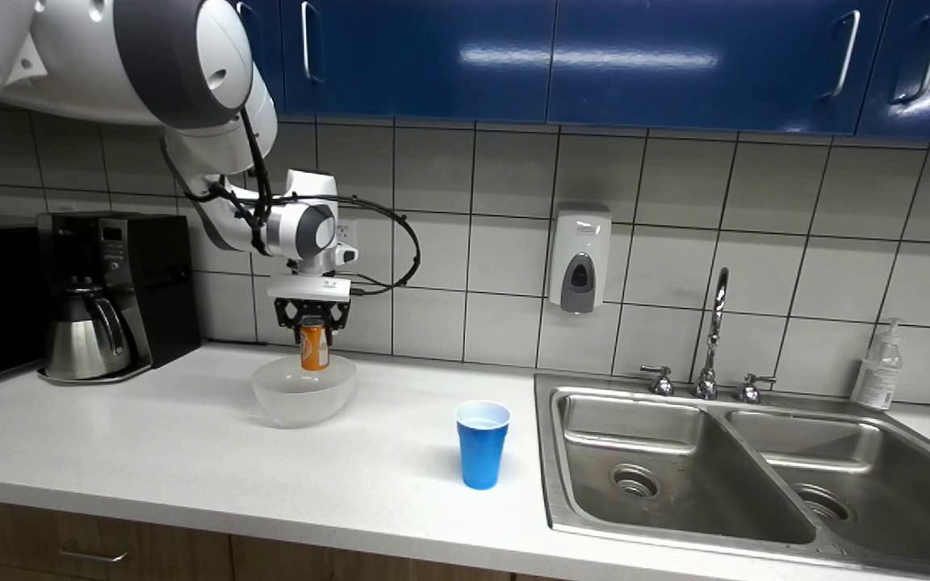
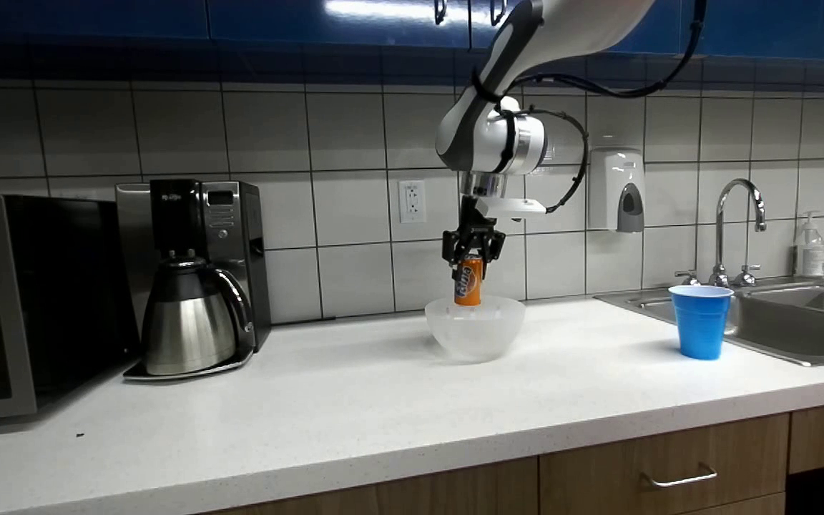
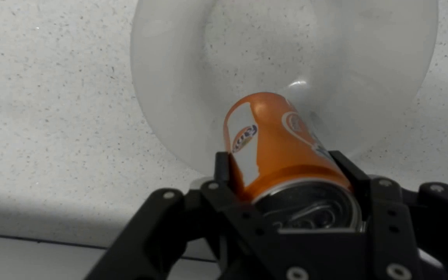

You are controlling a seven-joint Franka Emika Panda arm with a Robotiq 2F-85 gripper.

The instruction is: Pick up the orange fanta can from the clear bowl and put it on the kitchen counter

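Black jaws pinch the upper part of an orange cylindrical metal Fanta can, its base near rim height over a round whitish see-through bowl. Carried sideways this low, the can could catch the rim and drag the bowl across the white counter.

White glare streaks the blue cabinets up there; the counter below is bright. The wrist view is greyer, dimmer. From here, the soap bottle seems slightly blurred.
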